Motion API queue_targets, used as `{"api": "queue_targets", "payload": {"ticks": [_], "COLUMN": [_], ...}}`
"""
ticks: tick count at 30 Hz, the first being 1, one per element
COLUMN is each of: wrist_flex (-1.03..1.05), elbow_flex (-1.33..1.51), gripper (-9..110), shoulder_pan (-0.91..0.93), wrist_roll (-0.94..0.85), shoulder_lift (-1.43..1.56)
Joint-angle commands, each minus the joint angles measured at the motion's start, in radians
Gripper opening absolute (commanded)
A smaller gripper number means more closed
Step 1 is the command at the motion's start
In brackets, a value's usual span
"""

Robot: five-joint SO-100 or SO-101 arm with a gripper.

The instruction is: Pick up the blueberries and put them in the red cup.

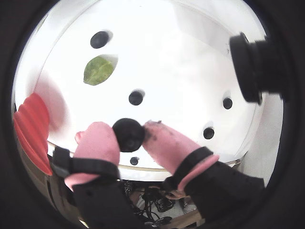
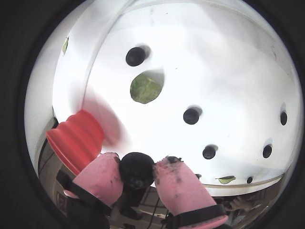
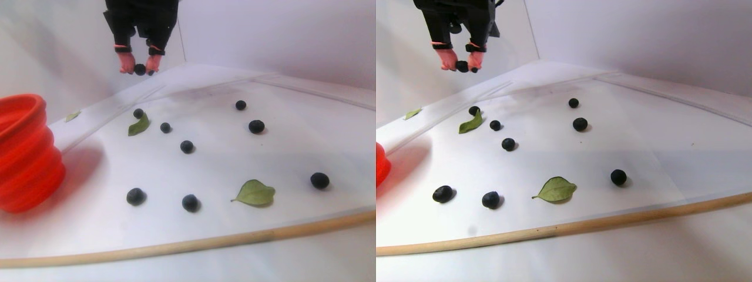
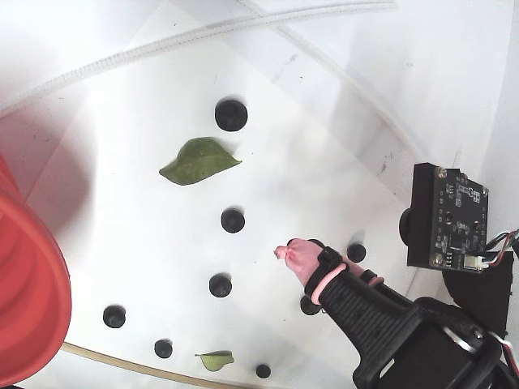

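Observation:
My gripper (image 1: 128,134) is shut on one blueberry (image 2: 137,170), pinched between its two pink fingertips. In the stereo pair view the gripper (image 3: 140,69) hangs high above the far left of the white sheet, well off the surface. The red cup (image 3: 23,155) stands at the left edge, and it also shows low left of the fingers in both wrist views (image 1: 31,129) (image 2: 76,138). Several more blueberries lie scattered on the sheet, such as one (image 3: 136,196) near the front and another (image 3: 256,126) farther back. In the fixed view one pink finger (image 4: 297,256) partly hides the other.
Green leaves lie flat among the berries, one (image 3: 254,192) near the front and one (image 3: 139,125) farther back. A wooden strip (image 3: 176,247) borders the sheet's front. A camera board (image 4: 446,217) rides on the arm. White walls rise behind the sheet.

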Motion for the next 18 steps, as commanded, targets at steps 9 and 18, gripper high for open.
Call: {"api": "queue_targets", "payload": {"ticks": [9,18], "wrist_flex": [0.14,0.225], "elbow_flex": [-0.026,-0.012], "gripper": [11,11], "shoulder_pan": [-0.137,-0.25], "wrist_roll": [0.072,0.146], "shoulder_lift": [0.19,0.256]}}
